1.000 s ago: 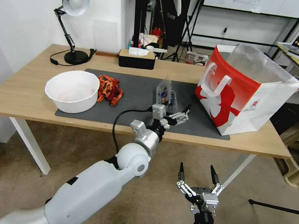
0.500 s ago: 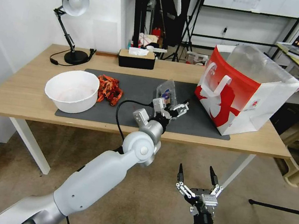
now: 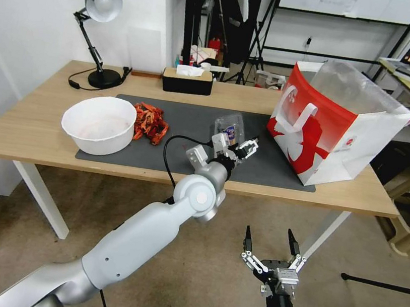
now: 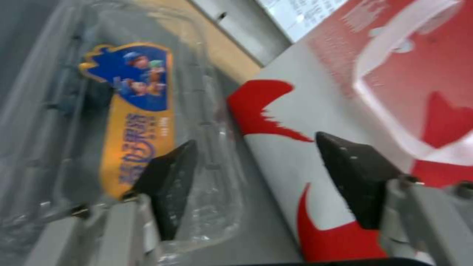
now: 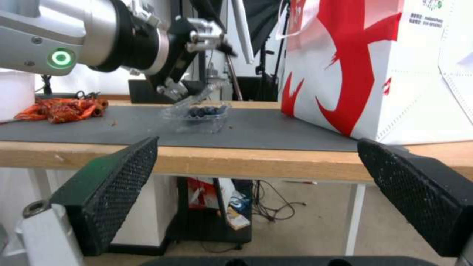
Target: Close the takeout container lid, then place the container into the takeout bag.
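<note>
The left claw (image 3: 239,148) is working over the grey mat (image 3: 188,131) on the tabletop (image 3: 29,134), its fingers spread apart, one fingertip (image 4: 167,181) pressing on the lid (image 4: 133,122) of the takeout container (image 3: 230,129) while the other is hanging free on the side toward the takeout bag (image 3: 330,130). Compared with a second ago, the lid is lying much lower: it was standing nearly upright in front of the claw and is now tipping down over the berry tray (image 5: 204,112), with the claw pushing forward and following it. In the right wrist view the lid is slanting from the claw down to the tray, so it is probably not snapped shut yet; the closing step is under way, and bagging is not yet begun. The container is sitting just beyond the left claw, the bag standing open near it on the claw's right. The right claw (image 3: 271,241) is hanging idle below the tabletop edge, its fingers wide apart.
</note>
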